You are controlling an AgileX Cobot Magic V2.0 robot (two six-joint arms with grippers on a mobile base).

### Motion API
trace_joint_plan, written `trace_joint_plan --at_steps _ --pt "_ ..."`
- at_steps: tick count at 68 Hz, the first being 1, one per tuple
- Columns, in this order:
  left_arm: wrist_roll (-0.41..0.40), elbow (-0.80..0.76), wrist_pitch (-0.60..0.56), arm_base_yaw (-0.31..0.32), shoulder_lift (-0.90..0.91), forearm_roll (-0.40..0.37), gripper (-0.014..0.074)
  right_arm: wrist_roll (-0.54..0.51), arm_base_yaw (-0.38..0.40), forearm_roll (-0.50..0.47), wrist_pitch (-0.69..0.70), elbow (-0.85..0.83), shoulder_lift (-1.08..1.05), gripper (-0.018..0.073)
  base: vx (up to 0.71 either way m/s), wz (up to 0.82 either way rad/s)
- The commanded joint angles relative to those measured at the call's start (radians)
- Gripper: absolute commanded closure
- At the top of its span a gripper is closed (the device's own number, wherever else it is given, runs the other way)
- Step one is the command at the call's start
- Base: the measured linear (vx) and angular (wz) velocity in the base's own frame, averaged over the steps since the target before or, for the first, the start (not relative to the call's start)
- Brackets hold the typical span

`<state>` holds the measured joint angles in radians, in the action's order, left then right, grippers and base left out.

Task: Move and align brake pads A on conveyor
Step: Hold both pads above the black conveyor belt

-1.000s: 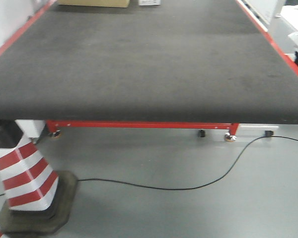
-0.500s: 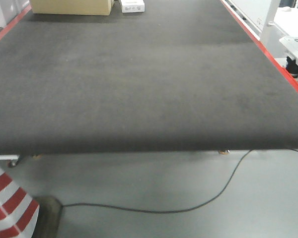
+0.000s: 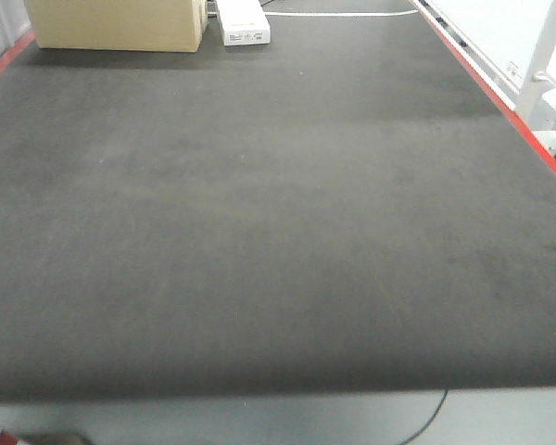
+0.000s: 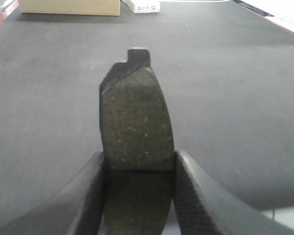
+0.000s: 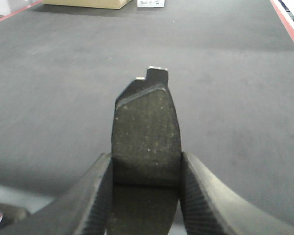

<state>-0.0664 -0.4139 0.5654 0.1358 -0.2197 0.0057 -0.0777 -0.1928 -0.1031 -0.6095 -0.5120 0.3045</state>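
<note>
Now, item by item.

Change: in the front view the conveyor (image 3: pixel 278 232) fills almost the whole frame, where a second ago its near edge sat halfway up with open floor (image 3: pixel 259 422) below. That floor has shrunk to a thin strip. Judgement: the rig has closed on the belt, so both grippers are carried out over it and the placing step is at hand.

Left gripper (image 4: pixel 139 164): 1. Fingers narrow, clamped on the sides of the left-hand pad (image 4: pixel 134 117). The pad projects forward past the fingertips, its end tab farthest out.

Right gripper (image 5: pixel 146 164): 1. Same narrow clamp, on the right-hand pad (image 5: pixel 146 129), also tab forward.

Brake pads A in view: 2, one per gripper, both off the belt. Belt surface lies below and ahead of each. Pads lying on the belt: 0 in view.

Conveyor: 1. Red edge strip (image 3: pixel 500 93) runs along its right side.

Cardboard box (image 3: pixel 116 23): 1, on the belt, well ahead of both grippers.

White box (image 3: pixel 244 23): 1, just beside the cardboard box.

Cable (image 3: pixel 431 417): 1, on the floor under the near edge.

Remaining, as judged: lower, release and line up both pads.
</note>
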Motion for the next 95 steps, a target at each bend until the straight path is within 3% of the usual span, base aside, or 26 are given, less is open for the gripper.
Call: trace_joint_plan --at_steps 1,53,95 --pt "-0.002 -0.027 -0.099 0.001 -0.011 -0.006 0.0602 0.000 0.003 0.002 0.099 -0.031 0.010 0.0566 0.37 0.00" --pt "-0.002 -0.027 -0.099 0.001 -0.011 -0.006 0.0602 0.000 0.003 0.003 0.098 -0.031 0.010 0.0566 0.30 0.03" --pt "-0.002 -0.027 -0.099 0.001 -0.011 -0.006 0.0602 0.000 0.003 0.003 0.098 -0.031 0.010 0.0566 0.05 0.00"
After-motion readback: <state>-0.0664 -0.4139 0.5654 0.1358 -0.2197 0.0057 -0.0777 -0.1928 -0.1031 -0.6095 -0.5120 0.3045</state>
